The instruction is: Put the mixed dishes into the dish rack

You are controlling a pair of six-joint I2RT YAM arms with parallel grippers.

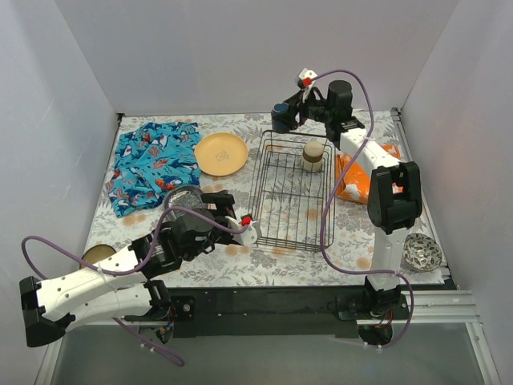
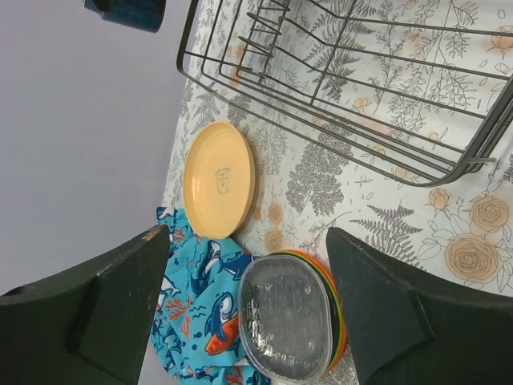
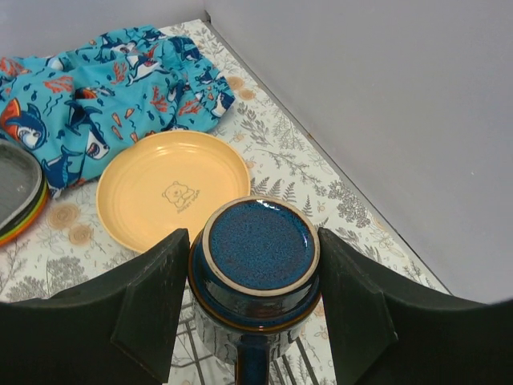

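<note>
My right gripper (image 1: 287,115) is shut on the dark blue mug (image 1: 280,117), held upside down above the far left corner of the black wire dish rack (image 1: 290,191). In the right wrist view the mug's base (image 3: 256,245) sits between my fingers (image 3: 152,313). A beige-silver cup (image 1: 313,155) stands in the rack's far right corner. My left gripper (image 1: 212,204) is open and empty, high above the table between the rack and a stack of plates (image 2: 288,317) with a dark grey patterned one on top. A yellow-orange plate (image 1: 221,153) lies flat left of the rack.
A blue patterned cloth (image 1: 155,160) lies at the far left, touching the plate stack. An orange crinkly bag (image 1: 353,180) lies right of the rack. A brown-ringed bowl (image 1: 98,257) sits near left and a dark patterned bowl (image 1: 422,252) near right. Walls enclose three sides.
</note>
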